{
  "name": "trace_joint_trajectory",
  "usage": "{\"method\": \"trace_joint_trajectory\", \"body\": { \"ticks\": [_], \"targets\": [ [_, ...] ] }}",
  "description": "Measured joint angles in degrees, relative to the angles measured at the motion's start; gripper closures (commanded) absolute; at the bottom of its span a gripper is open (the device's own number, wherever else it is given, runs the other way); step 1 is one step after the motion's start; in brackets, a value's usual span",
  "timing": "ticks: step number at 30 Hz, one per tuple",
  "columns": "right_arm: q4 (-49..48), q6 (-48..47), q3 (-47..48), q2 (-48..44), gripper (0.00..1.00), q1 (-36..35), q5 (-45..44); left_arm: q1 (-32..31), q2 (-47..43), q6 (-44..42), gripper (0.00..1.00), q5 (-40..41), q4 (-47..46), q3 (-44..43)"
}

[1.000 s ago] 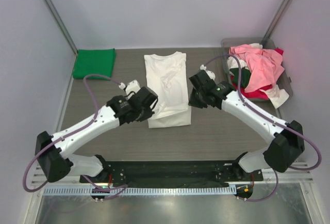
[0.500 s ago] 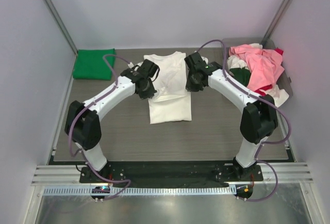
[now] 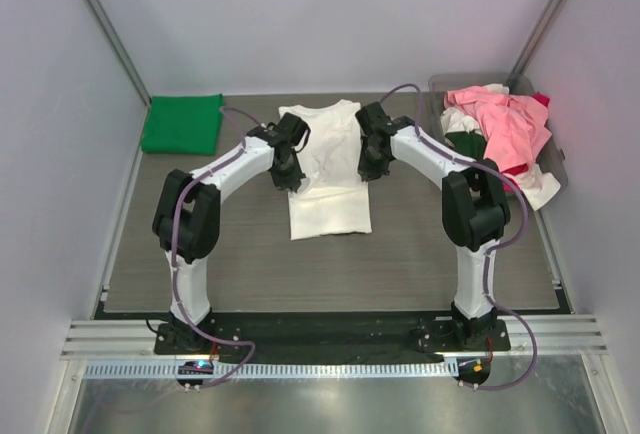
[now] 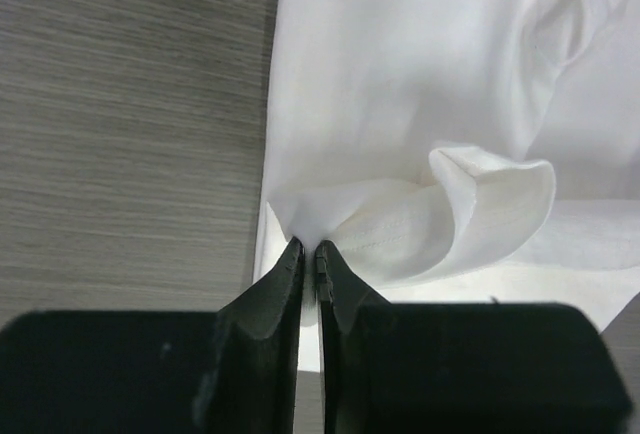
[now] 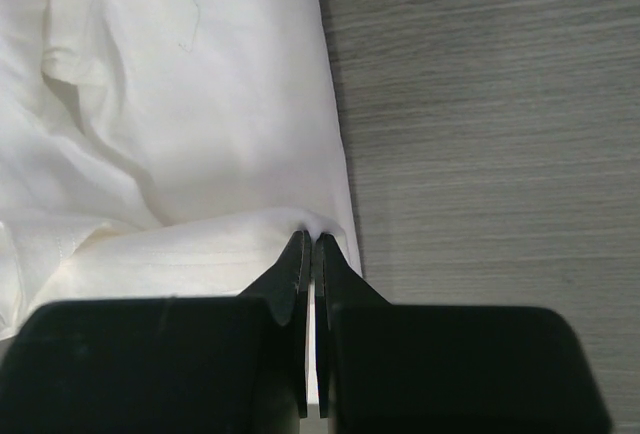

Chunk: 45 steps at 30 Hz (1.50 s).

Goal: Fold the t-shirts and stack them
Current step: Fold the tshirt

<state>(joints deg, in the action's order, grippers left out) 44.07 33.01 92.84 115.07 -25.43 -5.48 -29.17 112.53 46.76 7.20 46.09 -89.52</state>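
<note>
While both arms reach across the table, the left gripper (image 4: 310, 254) pinches the white t-shirt (image 3: 335, 139) shut at its nine o'clock edge; the right gripper (image 5: 310, 242) clamps its three o'clock edge; the shirt lies centre-table, hem doubled up; a folded green t-shirt (image 3: 182, 124) sits at ten o'clock.

Bright even light, soft shadows, white t-shirt (image 4: 400, 74) washed out

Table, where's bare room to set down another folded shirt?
Bare table runs between the white t-shirt and the near edge, and nearward of the green t-shirt. Crowded: right rear, where the tray holds heaped shirts.
</note>
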Motion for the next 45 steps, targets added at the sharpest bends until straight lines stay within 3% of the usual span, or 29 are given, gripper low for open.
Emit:
{"method": "trace_joint_trajectory", "body": {
  "ticks": [3,4,5,6,8,9,13,16,24,30,35,45],
  "targets": [
    [-0.1,-0.5,2.0,2.9,0.98,0.5,0.9,1.0,2.5,-1.0,0.8,-0.8,0.3,-2.1],
    [0.1,-0.7,3.1,4.0,0.93,0.8,1.2,1.5,3.6,-1.2,0.77,-1.0,0.5,-3.1],
    [0.7,-1.1,5.1,5.4,0.67,1.1,1.8,2.0,4.7,-1.4,0.68,-1.3,0.7,-4.2],
    [1.2,-1.3,7.4,7.0,0.52,1.4,2.3,2.6,5.7,-1.9,0.64,-1.5,1.0,-5.4],
    [2.7,-1.9,13.9,10.6,0.32,2.3,2.9,4.4,8.7,-2.7,0.6,-2.3,2.7,-9.6],
    [3.9,-2.2,18.3,12.8,0.29,2.8,3.1,5.4,10.7,-2.9,0.58,-2.8,4.9,-13.3],
    [7.5,-3.4,35.3,18.6,0.28,4.9,3.5,9.9,17.8,-4.2,0.55,-4.4,10.1,-29.2],
    [7.7,-3.5,34.5,14.6,0.28,5.8,3.5,12.2,16.6,-5.2,0.54,-4.4,11.6,-32.3],
    [0.2,-2.5,-3.1,-10.9,0.31,2.1,7.5,7.5,-4.1,-4.9,0.54,-5.4,7.7,-4.9],
    [-5.1,-1.1,-23.8,-18.4,0.32,0.4,12.8,0.0,-12.8,-1.6,0.53,-8.3,1.6,13.6],
    [-9.5,0.1,-33.4,-20.3,0.35,1.0,15.6,-0.7,-17.8,2.0,0.42,-9.1,-4.3,24.4],
    [-19.2,1.9,-39.8,-20.2,0.51,1.1,18.1,-0.8,-23.6,6.5,0.45,-10.3,-14.1,34.2]
  ]
}}
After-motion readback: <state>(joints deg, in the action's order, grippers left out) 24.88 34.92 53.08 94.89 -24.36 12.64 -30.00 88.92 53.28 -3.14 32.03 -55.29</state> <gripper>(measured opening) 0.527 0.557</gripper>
